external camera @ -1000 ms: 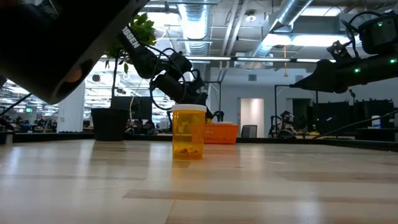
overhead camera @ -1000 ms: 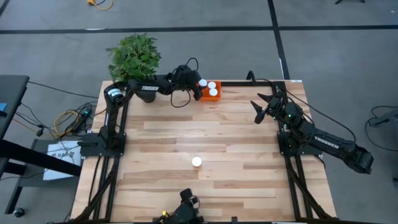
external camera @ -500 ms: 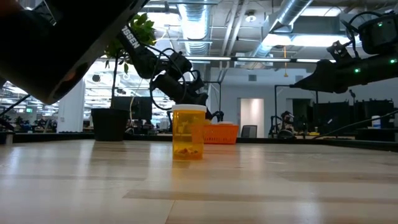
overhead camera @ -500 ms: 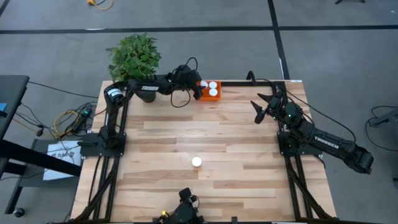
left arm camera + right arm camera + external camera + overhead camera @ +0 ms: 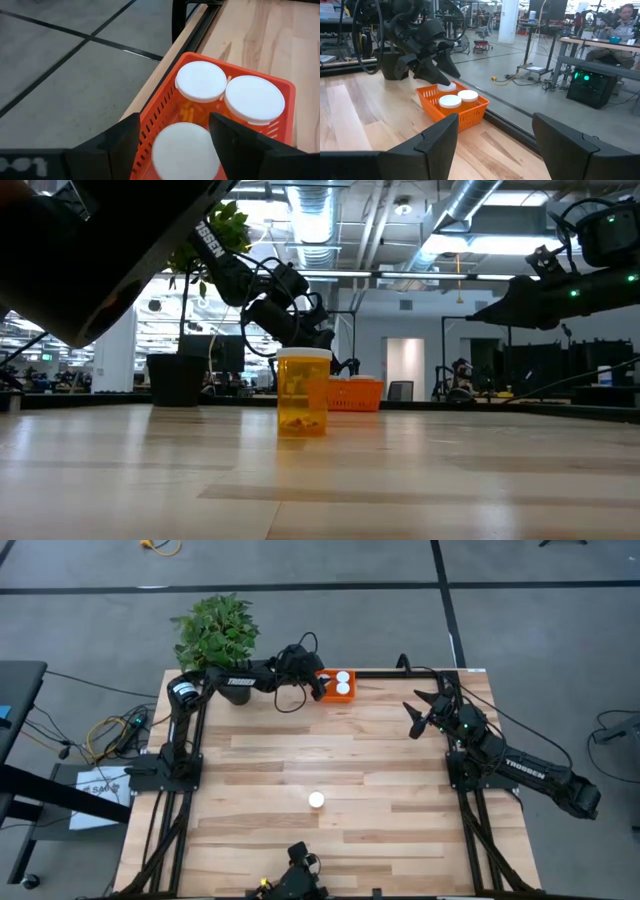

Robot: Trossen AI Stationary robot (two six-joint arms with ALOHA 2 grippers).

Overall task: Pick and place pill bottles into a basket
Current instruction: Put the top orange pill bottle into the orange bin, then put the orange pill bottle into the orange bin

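At the table's far edge, the left gripper (image 5: 318, 686) hangs over the orange basket (image 5: 280, 87), its jaws spread either side of a white-capped pill bottle (image 5: 185, 152) standing in the basket; whether the fingers (image 5: 117, 145) press the bottle cannot be told. Two more capped bottles (image 5: 201, 81) (image 5: 254, 99) sit side by side in the basket beyond it, touching or nearly so. The basket rests at the table's rim, just beside the black frame rail, with grey floor past it. The right gripper (image 5: 421, 713) waits near the right edge, jaws wide and holding nothing. A fourth bottle (image 5: 317, 800) stands upright alone near the middle of the wooden table (image 5: 390, 770), bare planks all round it. A potted plant (image 5: 214, 632) sits at the far left corner. Beyond the table lies an open workshop where a person (image 5: 626, 17) sits at a desk.
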